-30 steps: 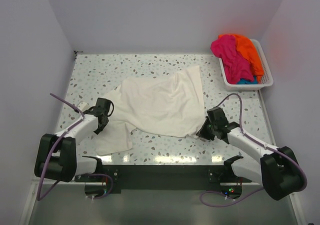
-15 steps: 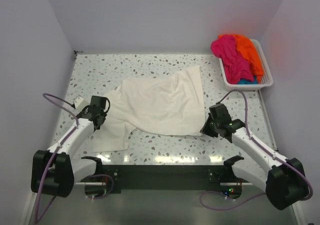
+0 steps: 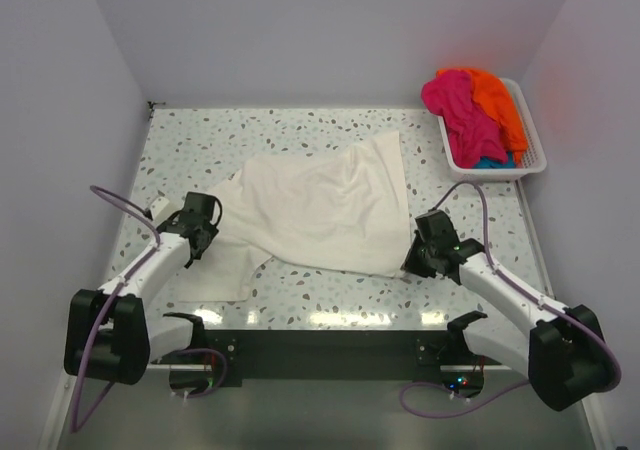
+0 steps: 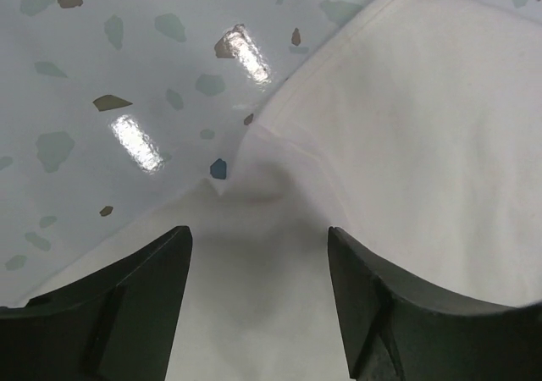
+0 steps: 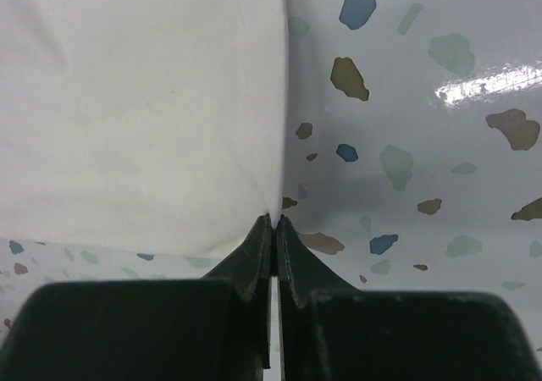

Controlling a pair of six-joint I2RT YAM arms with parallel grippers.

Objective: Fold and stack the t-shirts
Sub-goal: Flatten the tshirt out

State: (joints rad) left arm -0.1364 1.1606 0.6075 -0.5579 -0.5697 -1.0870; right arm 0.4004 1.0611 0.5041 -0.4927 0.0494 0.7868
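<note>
We take the white slatted plastic basket as our marker. In it are heaped a magenta-pink cloth tee, an orange cloth tee and a sliver of teal cloth tee at its near edge. The large cream-white t-shirt lies outside it, to the basket's left and nearer the arm bases, spread roughly flat but rumpled on the speckled terrazzo table. One flap trails off on the side far from the basket.

We judge this shirt light, limp and thin. It will drape and wrinkle and hold no shape of its own, and it should slide easily on the glossy tabletop. A pull at a single point would only bunch it. Hems, corners and sleeve seams are the sensible places to pinch, two at once, so that an edge can be carried over straight.

The right gripper sits at the shirt corner that lies closest to the basket's near side. Its jaws are pressed together, and the hem runs straight into the tips, so we take it to be pinching that corner, low on the table.

The left gripper is at the shirt's edge farthest from the basket. Its jaws stand well apart with nothing between them, over a puckered seam where the cloth meets bare table. Whether the fingertips touch the cloth we cannot tell.
</note>
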